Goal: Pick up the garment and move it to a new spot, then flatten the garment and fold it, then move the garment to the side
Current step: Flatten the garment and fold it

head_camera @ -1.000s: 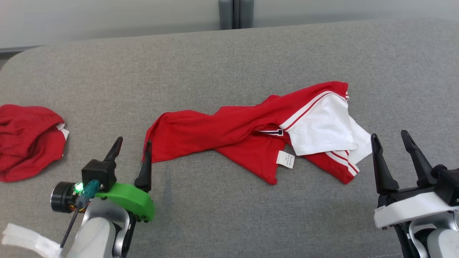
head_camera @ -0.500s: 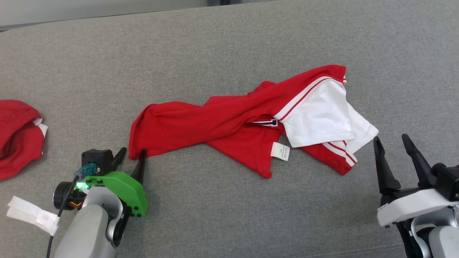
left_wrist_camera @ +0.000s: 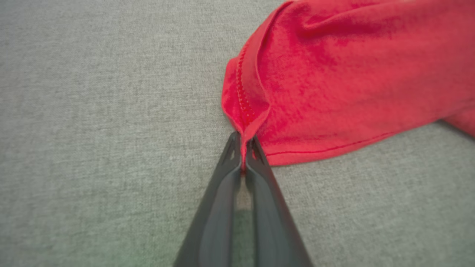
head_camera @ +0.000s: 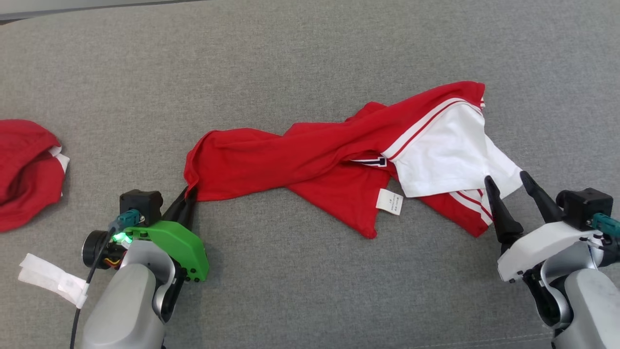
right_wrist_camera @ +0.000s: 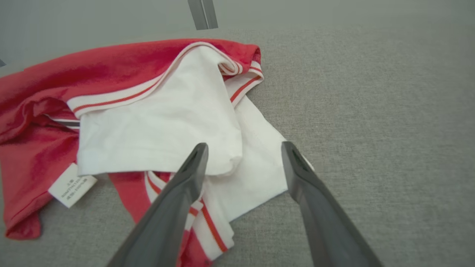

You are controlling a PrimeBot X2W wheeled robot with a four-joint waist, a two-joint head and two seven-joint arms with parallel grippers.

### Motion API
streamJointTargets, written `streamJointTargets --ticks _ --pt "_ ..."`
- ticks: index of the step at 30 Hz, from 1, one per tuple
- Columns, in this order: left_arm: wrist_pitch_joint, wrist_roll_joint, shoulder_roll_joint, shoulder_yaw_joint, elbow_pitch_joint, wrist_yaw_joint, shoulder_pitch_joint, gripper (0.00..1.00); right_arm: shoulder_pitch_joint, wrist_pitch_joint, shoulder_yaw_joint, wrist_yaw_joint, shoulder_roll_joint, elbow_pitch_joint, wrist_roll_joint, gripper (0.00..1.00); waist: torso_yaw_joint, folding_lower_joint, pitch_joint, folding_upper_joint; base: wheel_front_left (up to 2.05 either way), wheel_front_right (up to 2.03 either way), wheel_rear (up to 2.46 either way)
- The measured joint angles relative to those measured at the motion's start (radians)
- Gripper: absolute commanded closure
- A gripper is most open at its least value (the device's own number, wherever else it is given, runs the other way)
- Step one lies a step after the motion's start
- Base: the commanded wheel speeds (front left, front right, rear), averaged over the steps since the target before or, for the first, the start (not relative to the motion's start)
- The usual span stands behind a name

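The garment (head_camera: 310, 160) is a red shirt with white sleeves and red-white striped trim, lying crumpled across the grey surface (head_camera: 310, 58). My left gripper (head_camera: 188, 195) is shut on the garment's lower-left hem corner; the left wrist view shows the red garment (left_wrist_camera: 334, 85) with its hem pinched between the tips of the left gripper (left_wrist_camera: 244, 145). My right gripper (head_camera: 507, 182) stands open at the garment's right end, its fingers straddling the white sleeve (right_wrist_camera: 256, 163) in the right wrist view. A white care label (head_camera: 390, 201) hangs off the garment's lower middle.
Another red garment (head_camera: 26, 169) lies bunched at the far left edge. A white tag (head_camera: 51, 286) dangles from the left arm's cable. Bare grey fabric extends in front of and behind the garment.
The left gripper has shut on the garment's left hem corner. The right gripper has moved forward to the white sleeve, still open. The head camera has tilted down.
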Motion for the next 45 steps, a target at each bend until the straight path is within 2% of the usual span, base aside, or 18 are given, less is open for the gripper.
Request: streamJointTargets --ticks 5,6,7,8,10,18,23,28,33,39,45 --pt "-0.02 0.0 -0.008 -0.011 0.013 -0.001 -0.01 1.0 -0.052 0.016 0.058 0.0 -0.006 0.084 0.037 0.0 0.016 0.0 0.014 0.0 0.0 0.0 0.0" --pt "-0.024 0.0 -0.009 -0.012 0.017 -0.001 -0.013 1.0 -0.058 0.022 0.066 0.0 -0.007 0.098 0.049 0.21 0.019 0.0 0.017 0.0 0.0 0.0 0.0" --pt "-0.025 -0.002 -0.01 -0.014 0.02 -0.003 -0.015 1.0 -0.062 0.025 0.072 0.0 -0.008 0.11 0.06 0.53 0.022 0.0 0.019 0.0 0.0 0.0 0.0" --pt "-0.03 -0.005 -0.011 -0.015 0.022 -0.004 -0.017 1.0 -0.065 0.027 0.078 0.0 -0.01 0.12 0.07 0.63 0.024 0.0 0.021 0.0 0.0 0.0 0.0" --pt "-0.037 -0.007 -0.011 -0.016 0.026 -0.004 -0.02 1.0 -0.077 0.029 0.087 0.0 -0.016 0.131 0.083 1.0 0.026 0.0 0.025 0.0 0.0 0.0 0.0" --pt "-0.121 -0.004 -0.008 -0.011 0.004 0.024 -0.02 1.0 -0.084 -0.065 0.092 0.0 -0.049 0.106 0.099 1.0 0.022 0.0 0.016 0.0 0.0 0.0 0.0" --pt "-0.166 0.019 0.016 0.008 -0.106 0.058 -0.018 1.0 -0.084 -0.132 0.04 0.0 -0.072 0.033 0.065 1.0 0.02 0.0 -0.008 0.0 0.0 0.0 0.0" --pt "-0.181 0.057 0.048 0.028 -0.324 0.104 -0.013 1.0 -0.107 -0.166 -0.048 0.0 -0.109 -0.113 0.009 1.0 0.018 0.0 -0.048 0.0 0.0 0.0 0.0" --pt "-0.175 0.096 0.09 0.052 -0.568 0.15 -0.014 1.0 -0.137 -0.154 -0.133 0.0 -0.142 -0.276 -0.044 1.0 0.014 0.0 -0.098 0.0 0.0 0.0 0.0" --pt "-0.087 0.14 0.148 0.073 -0.832 0.18 -0.082 1.0 -0.248 -0.088 -0.237 0.0 -0.211 -0.47 -0.073 1.0 0.007 0.0 -0.163 0.0 0.0 0.0 0.0" --pt "0.011 0.161 0.182 0.105 -1.002 0.198 -0.222 1.0 -0.405 -0.01 -0.298 0.0 -0.318 -0.56 -0.061 1.0 -0.001 0.0 -0.204 0.0 0.0 0.0 0.0"
